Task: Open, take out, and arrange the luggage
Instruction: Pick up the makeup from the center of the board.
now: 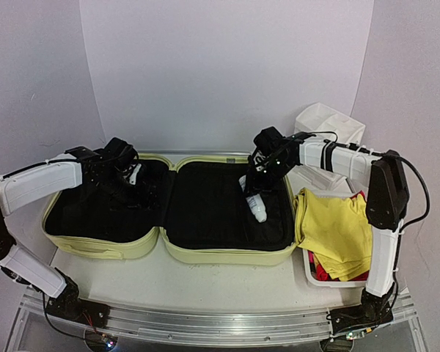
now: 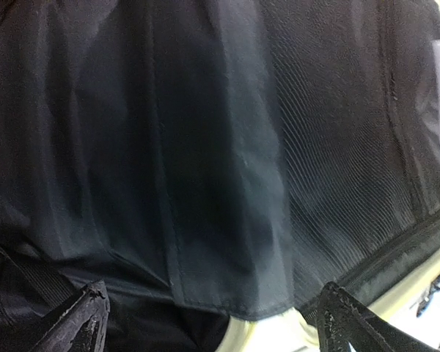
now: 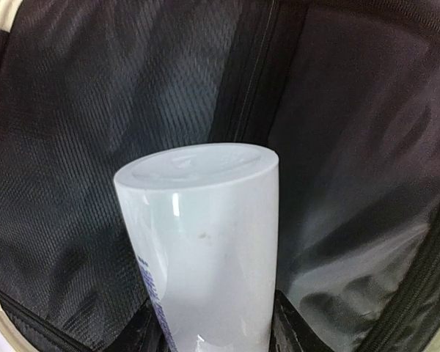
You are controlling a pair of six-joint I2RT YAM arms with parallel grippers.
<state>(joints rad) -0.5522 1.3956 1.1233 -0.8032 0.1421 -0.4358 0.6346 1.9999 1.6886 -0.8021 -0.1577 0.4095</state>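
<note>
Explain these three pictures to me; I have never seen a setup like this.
Two robot arms are bolted to a table's near edge. The wide picture is from a camera above and behind them. The other two come from cameras on each wrist.

An open suitcase lies flat, black lining up. Right of it a basket holds yellow cloth, with a white organizer behind.

The right hand grips a white bottle over the suitcase's right half. The left hand is open and empty over the left half.

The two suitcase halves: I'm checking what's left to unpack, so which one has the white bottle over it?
The right half of the luggage, where the right tool grips the white bottle. The left half shows only black lining under the open left tool.
</note>
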